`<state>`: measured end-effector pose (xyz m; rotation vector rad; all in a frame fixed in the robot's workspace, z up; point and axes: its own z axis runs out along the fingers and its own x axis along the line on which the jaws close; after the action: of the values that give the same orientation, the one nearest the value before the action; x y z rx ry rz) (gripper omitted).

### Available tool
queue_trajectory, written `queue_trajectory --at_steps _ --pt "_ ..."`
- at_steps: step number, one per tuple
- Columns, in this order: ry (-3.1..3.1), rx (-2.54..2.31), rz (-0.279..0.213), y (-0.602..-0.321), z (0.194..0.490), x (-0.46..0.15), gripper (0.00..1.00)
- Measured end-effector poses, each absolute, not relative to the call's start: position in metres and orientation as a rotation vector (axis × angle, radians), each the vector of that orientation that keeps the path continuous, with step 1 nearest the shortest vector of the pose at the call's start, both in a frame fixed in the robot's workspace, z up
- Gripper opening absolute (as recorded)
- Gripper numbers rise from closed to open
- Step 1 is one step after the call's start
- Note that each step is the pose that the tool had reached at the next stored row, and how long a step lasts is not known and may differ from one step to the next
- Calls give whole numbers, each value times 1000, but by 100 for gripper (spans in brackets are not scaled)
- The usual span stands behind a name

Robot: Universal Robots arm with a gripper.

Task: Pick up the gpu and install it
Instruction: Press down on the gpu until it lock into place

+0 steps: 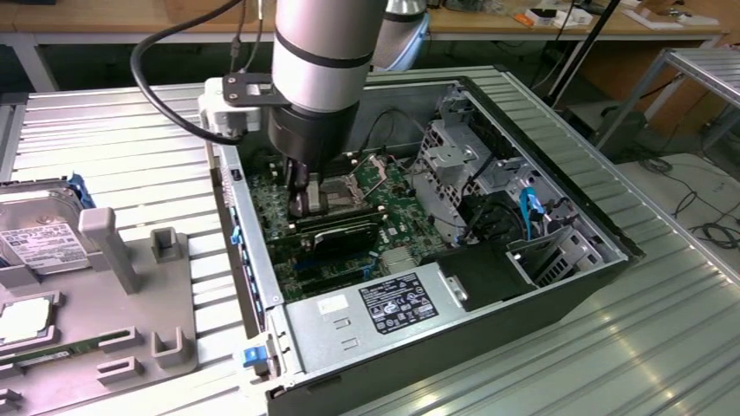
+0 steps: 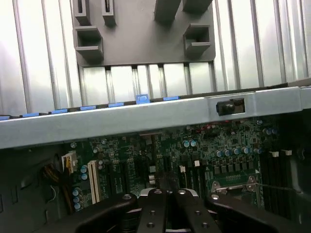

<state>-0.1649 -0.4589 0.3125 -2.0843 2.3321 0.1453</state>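
Observation:
The gpu [image 1: 342, 231] stands inside the open computer case [image 1: 578, 217], its black cooler block upright on the green motherboard [image 1: 387, 186] below the CPU socket. My gripper [image 1: 304, 201] reaches down into the case, its fingertips at the card's end toward the exterior view's left; whether they touch it I cannot tell. In the wrist view the gripper [image 2: 166, 208] has its two fingers pressed together with nothing between them, over the motherboard [image 2: 204, 150] and facing the case's side wall [image 2: 146, 119].
A grey holder fixture [image 1: 127, 286] [image 2: 141, 39] stands at the exterior view's left with a silver hard drive [image 1: 35, 234] and a memory stick [image 1: 52, 351]. In the case are the power supply [image 1: 387, 303], a drive cage [image 1: 457, 156] and a blue cable [image 1: 532, 212].

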Motion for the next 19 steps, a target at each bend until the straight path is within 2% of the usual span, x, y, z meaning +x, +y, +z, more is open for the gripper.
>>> queue_trajectory --at_steps 13,19 --pt "2351 -2097 197 -460 313 -170 11" --pt "2349 -2097 199 -461 312 -174 11"
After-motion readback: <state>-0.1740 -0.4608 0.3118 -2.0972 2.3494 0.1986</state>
